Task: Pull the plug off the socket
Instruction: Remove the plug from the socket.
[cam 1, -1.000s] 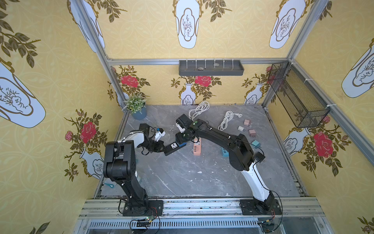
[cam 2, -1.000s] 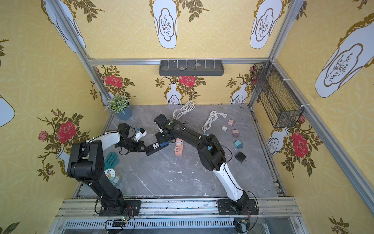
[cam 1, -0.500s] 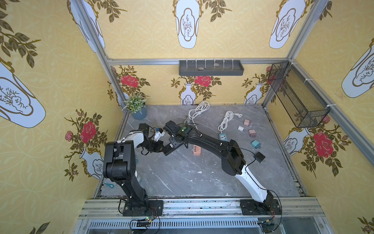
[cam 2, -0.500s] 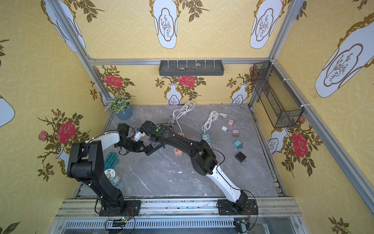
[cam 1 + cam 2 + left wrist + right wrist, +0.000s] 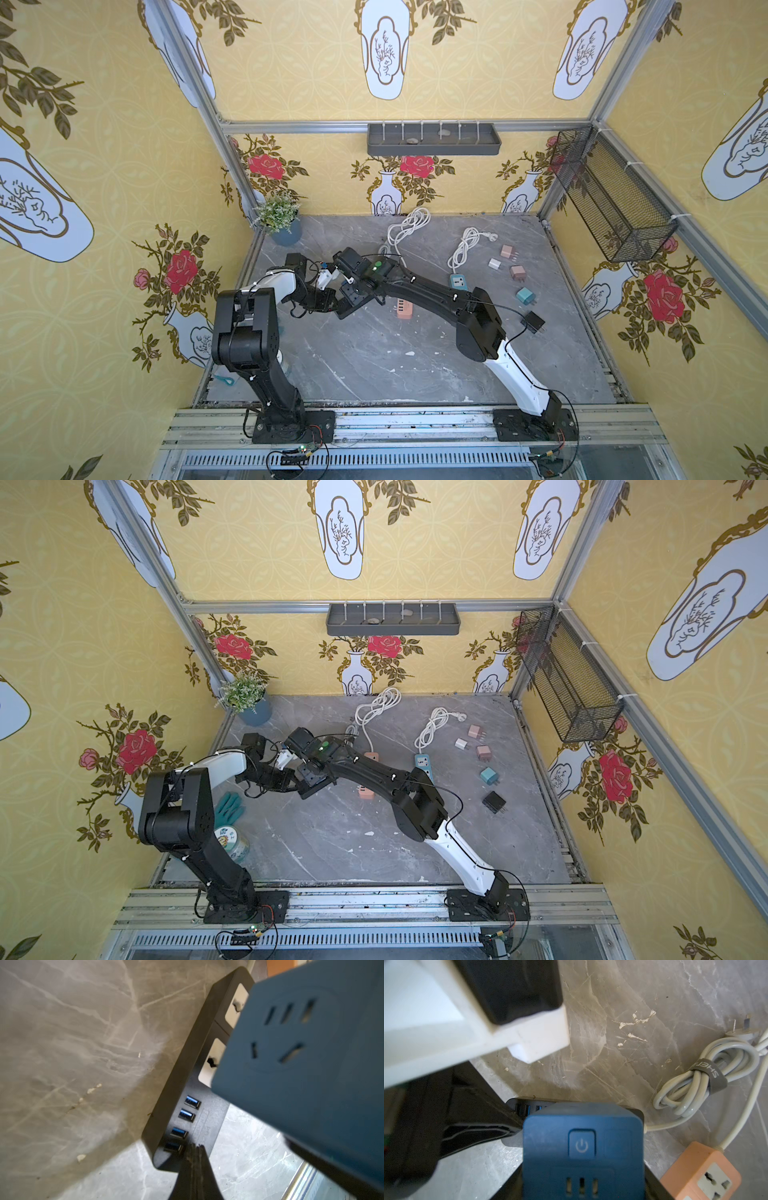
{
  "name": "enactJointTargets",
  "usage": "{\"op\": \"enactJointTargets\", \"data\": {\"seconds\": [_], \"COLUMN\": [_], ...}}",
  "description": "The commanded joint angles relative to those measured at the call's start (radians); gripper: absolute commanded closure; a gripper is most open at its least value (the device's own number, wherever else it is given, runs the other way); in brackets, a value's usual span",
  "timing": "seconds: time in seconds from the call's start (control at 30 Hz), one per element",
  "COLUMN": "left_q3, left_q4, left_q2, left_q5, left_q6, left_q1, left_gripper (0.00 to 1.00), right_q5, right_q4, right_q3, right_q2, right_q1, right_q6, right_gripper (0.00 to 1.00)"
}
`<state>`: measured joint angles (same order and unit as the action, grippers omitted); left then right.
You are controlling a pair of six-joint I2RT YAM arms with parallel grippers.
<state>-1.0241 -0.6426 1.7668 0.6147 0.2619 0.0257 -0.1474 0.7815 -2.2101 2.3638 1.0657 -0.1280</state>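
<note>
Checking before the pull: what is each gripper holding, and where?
Right gripper: the blue adapter, by its sides. Left gripper: nothing; jaws shut, tips at the USB end of the black power strip.

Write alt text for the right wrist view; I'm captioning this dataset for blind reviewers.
A dark blue socket block with a power button fills the lower centre, in front of a black power strip on a grey marble table. A peach power strip and a bundled white cord lie beside them; a blurred black-and-white arm part covers one corner.

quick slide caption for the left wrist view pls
Left wrist view: shut left gripper presses the USB end of a black power strip on the marble table, a blue socket block looming above.
</note>
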Motion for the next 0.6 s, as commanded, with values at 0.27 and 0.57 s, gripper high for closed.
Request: {"op": "enactJointTargets", "data": {"seconds": [0.27,0.57], "left_q3": [0.014,-0.011], "left_q4": [-0.028,-0.037], "left_q2": [0.009,-0.134], "left_q5": [-0.135,0.022], "left_q6": [0.018,0.045], "left_q1": [-0.001,-0.001], "left_gripper": [1.00,0.95], "right_q5": [0.272,0.153], "right_q4": [-0.303,-0.274], "right_q3": [0.420,0.658], "right_q2": [-0.342,-0.562], "right_q1": [-0.165,-0.220], "right_q6": [-0.229,-0.275], "right_gripper": [0.80,0.80]}}
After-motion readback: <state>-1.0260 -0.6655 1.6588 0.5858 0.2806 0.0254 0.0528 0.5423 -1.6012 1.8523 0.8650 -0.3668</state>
